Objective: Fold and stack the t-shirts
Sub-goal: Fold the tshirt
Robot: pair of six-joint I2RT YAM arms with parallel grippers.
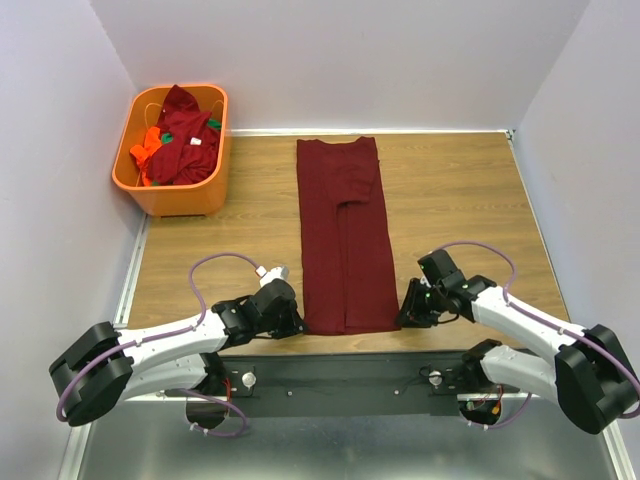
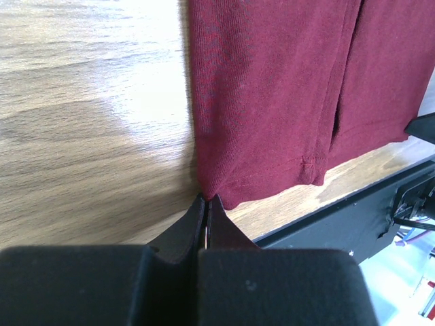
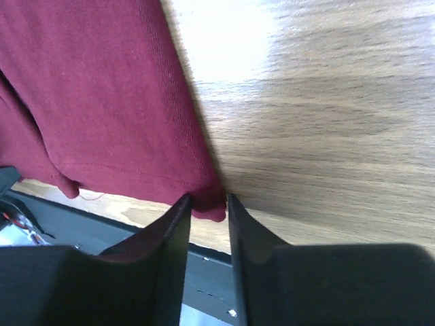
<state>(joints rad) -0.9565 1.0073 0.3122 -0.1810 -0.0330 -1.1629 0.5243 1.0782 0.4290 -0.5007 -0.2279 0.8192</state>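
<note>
**While both hem corners are approached, the crosswise fold is awaited**

Since the maroon t-shirt (image 1: pixel 345 240) is already laid out on the surface (image 1: pixel 450 180) as a long narrow strip, with both sides turned inward, the lengthwise folding is judged done. The crosswise fold is taken to be the step in hand. The strip's near hem lies between the two end effectors, and the rest of the cloth runs away from them towards the far edge.

The left end effector (image 2: pixel 206 200) is seen with its jaws pressed together. The left hem corner lies directly ahead of its tips and touches them, but whether any cloth is pinched cannot be told. The right end effector (image 3: pixel 207 202) is set narrowly apart, and the right hem corner sits between its jaws, not visibly clamped.

A firm hold on both corners is called for next. The hem would then have to be lifted and carried evenly away towards the collar end, so that the strip is halved. A one-sided hold is judged likely to drag the cloth askew.

The heaped t-shirts (image 1: pixel 180 140) are left in the orange basket (image 1: pixel 180 195), well beyond the left end effector and off to its left, not yet folded.
</note>
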